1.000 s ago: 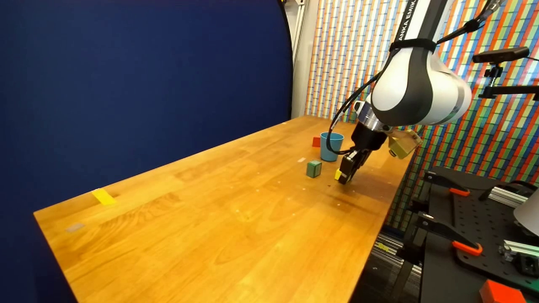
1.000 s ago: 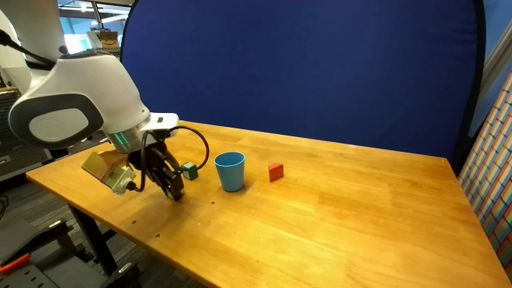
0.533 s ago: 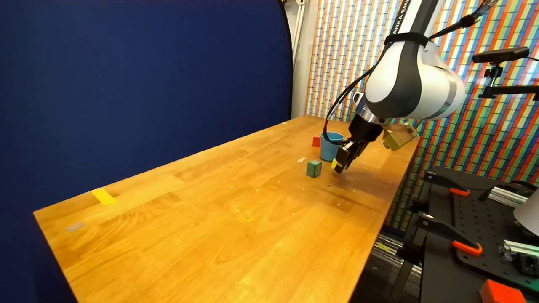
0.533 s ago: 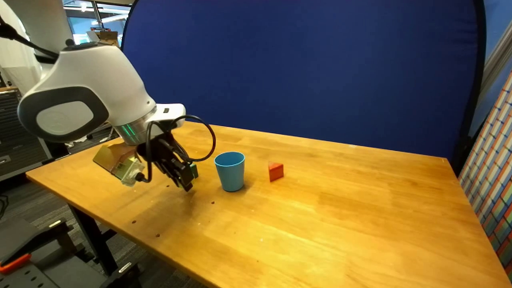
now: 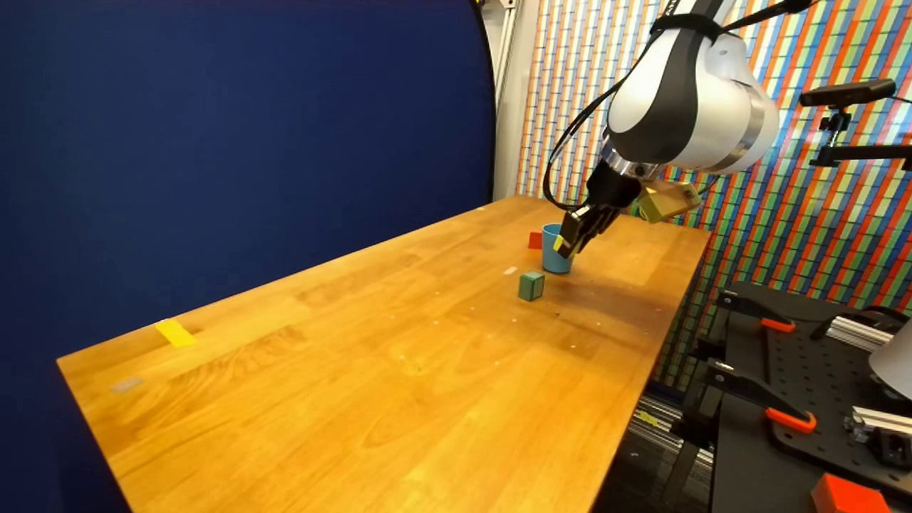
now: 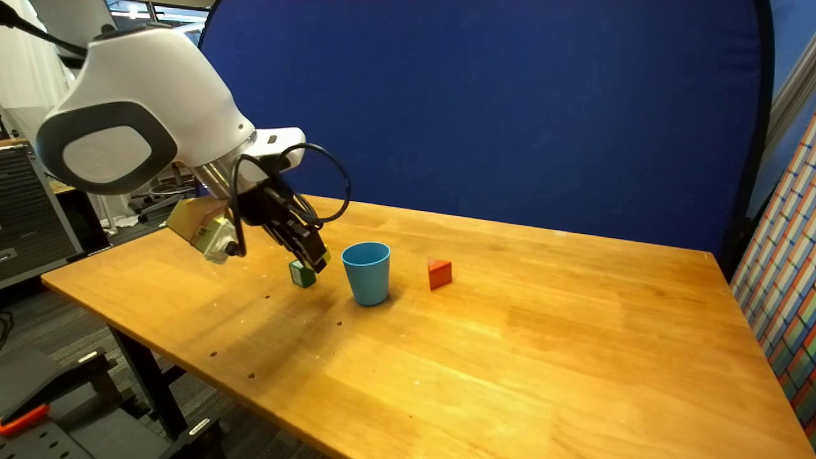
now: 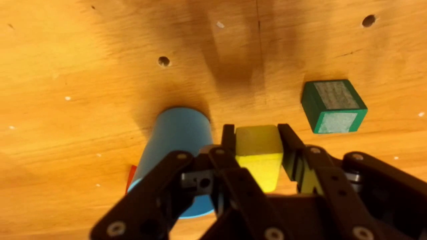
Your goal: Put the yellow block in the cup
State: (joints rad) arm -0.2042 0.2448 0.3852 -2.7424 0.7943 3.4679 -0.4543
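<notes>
Gripper (image 7: 256,138) grasping the yellow block (image 7: 259,156), held above the table (image 6: 542,357), cup (image 6: 368,275) standing upright between green block (image 7: 333,106) and red block (image 6: 440,273)

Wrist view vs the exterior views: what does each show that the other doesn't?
Wrist view only: a clear look at the two fingers of the gripper on opposite sides of the yellow block; the exterior views give just slivers of that block.

Exterior views only: the white arm, the blue backdrop and the multicoloured panel.

Shared: gripper, yellow block, cup, green block, wooden table, and the red piece, though the wrist view catches only a sliver of it.
</notes>
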